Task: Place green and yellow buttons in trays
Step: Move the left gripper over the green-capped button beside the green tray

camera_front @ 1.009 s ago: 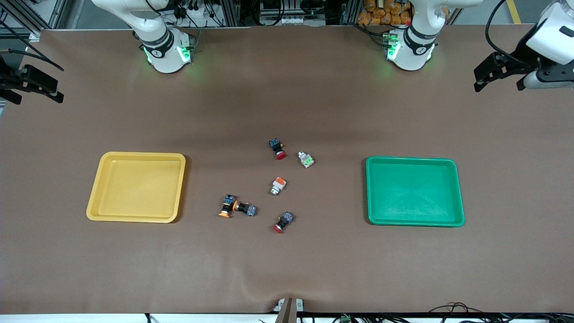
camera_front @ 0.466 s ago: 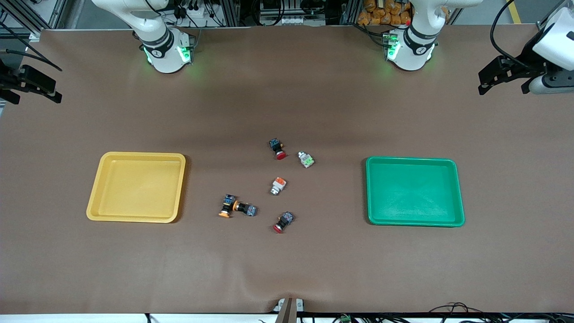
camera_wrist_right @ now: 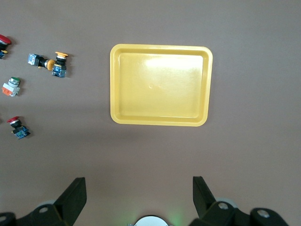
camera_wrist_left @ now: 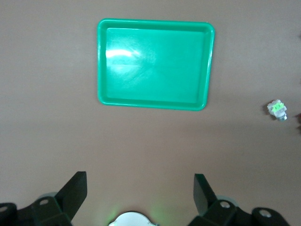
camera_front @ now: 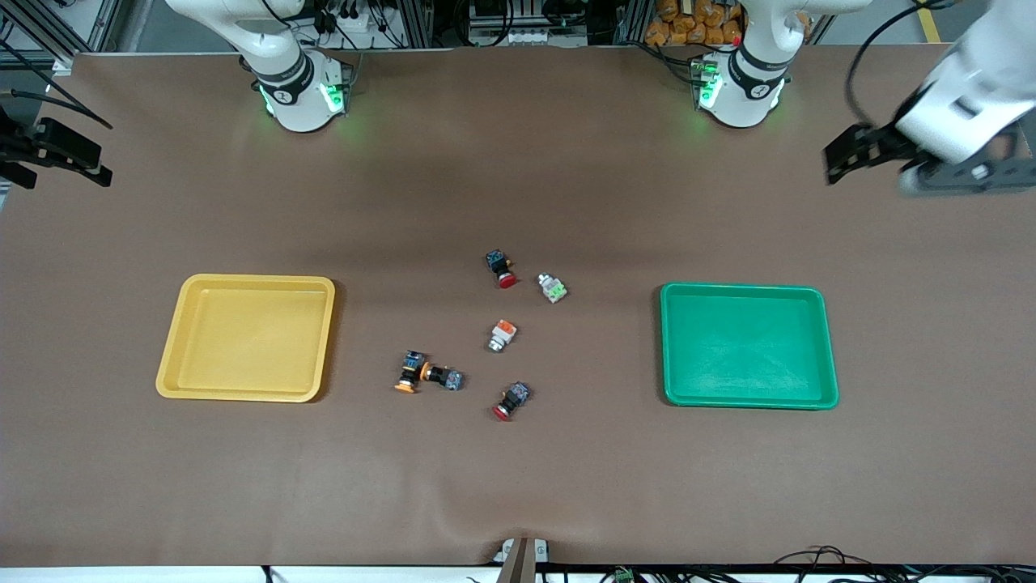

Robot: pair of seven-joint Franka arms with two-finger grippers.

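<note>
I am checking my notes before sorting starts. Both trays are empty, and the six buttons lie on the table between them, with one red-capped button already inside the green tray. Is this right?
Not quite. The green tray holds nothing, like the yellow tray. Both red-capped buttons lie on the table between the trays, with the other four. The front view shows it.

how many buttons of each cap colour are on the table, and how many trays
Dark-bodied buttons with red round caps: 2
Dark-bodied buttons with orange-yellow round caps: 2
White-silver button with green top: 1
White-silver button with orange top: 1
Shallow yellow plastic tray: 1
Shallow green plastic tray: 1
Total: 6 buttons, 2 trays, 8 things
</note>
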